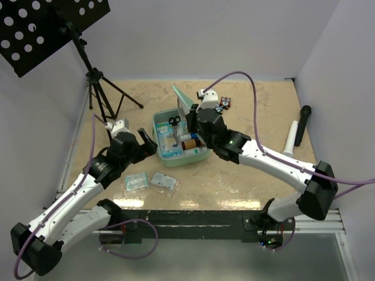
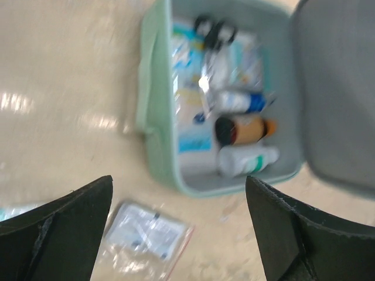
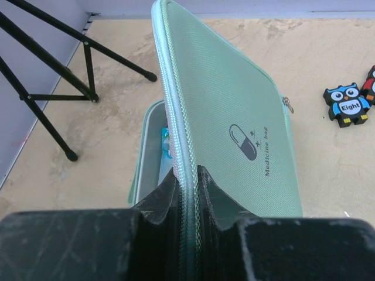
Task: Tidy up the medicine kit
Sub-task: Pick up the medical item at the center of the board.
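The mint-green medicine kit (image 1: 202, 156) lies open in the middle of the table, its lid (image 1: 183, 100) standing upright. Inside are scissors (image 2: 214, 32), a brown bottle (image 2: 243, 130), white bottles (image 2: 246, 159) and flat packets. My right gripper (image 3: 188, 181) is shut on the zip edge of the lid (image 3: 234, 117), which bears a capsule mark. My left gripper (image 2: 179, 234) hangs wide open and empty just left of the kit (image 2: 153, 111), above a clear zip packet (image 2: 146, 231). Two such packets (image 1: 136, 181) (image 1: 164, 182) lie on the table in front of the kit.
A black tripod (image 1: 101, 88) with a perforated board (image 1: 41, 29) stands at the back left. Small owl figures (image 1: 224, 104) sit behind the kit. A white tube (image 1: 291, 137) and a black cylinder (image 1: 303, 124) lie at the right.
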### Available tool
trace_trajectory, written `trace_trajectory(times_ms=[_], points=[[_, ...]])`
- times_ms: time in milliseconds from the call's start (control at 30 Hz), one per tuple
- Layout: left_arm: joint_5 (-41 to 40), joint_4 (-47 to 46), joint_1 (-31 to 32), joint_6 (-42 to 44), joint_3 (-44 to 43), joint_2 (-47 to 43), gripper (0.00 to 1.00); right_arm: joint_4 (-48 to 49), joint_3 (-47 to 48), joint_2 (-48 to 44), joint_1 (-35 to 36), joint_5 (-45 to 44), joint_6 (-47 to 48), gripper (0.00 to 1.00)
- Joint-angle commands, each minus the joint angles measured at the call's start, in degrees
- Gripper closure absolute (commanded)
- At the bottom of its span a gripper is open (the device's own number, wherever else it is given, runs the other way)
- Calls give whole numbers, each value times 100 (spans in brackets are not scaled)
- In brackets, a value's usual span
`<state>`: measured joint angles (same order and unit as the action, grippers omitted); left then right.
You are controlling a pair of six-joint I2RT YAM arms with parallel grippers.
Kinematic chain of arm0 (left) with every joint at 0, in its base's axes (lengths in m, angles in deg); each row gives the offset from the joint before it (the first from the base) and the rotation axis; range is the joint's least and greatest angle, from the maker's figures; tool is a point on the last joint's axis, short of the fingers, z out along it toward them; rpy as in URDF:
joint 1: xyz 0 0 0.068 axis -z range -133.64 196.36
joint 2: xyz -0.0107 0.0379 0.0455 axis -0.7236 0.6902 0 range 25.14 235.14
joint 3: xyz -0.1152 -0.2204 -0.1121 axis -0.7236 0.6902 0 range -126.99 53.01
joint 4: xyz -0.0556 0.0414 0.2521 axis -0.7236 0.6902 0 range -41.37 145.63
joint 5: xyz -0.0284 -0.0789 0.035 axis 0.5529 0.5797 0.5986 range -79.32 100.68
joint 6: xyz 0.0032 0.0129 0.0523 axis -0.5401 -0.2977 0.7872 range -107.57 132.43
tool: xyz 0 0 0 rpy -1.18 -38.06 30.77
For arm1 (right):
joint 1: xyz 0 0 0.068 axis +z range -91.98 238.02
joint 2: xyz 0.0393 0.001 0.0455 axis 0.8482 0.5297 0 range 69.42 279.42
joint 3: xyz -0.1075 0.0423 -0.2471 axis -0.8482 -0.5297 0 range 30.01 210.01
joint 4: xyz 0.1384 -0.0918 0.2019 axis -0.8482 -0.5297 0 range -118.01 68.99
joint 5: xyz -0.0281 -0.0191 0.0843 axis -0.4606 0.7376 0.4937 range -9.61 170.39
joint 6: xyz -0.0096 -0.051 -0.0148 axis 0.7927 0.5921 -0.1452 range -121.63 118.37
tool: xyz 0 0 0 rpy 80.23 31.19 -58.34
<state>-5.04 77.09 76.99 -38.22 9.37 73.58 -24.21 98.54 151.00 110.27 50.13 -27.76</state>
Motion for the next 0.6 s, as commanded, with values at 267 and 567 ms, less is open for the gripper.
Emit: trace_trajectory(times_ms=[267,567], points=[[640,548,820,-1455,1611,-643,1,39,-472,-160,-13,152,-235,100],[764,-332,1700,-1790,2025,-459,18,144,-507,-134,-4,258,-217,100]])
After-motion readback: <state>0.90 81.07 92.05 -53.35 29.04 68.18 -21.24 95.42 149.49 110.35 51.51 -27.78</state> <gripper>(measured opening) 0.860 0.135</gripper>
